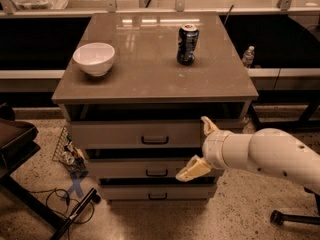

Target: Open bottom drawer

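The bottom drawer [130, 191] is the lowest pale front of the cabinet, with a small dark handle [157, 196] at its middle, and it looks pushed in. My gripper [200, 147] hangs in front of the cabinet's right side, open with nothing between its fingers. Its upper finger [208, 125] lies over the top drawer [115, 134]. The lower finger [193, 169] lies over the middle drawer [125, 168], just above and right of the bottom drawer's handle. My white arm [270, 156] comes in from the right.
On the cabinet top [150, 79] stand a white bowl [94, 58] at the left and a dark soda can [187, 44] at the back right. A dark chair [12, 144] and cables [65, 199] lie on the floor at the left. A small bottle [248, 56] stands behind the cabinet on the right.
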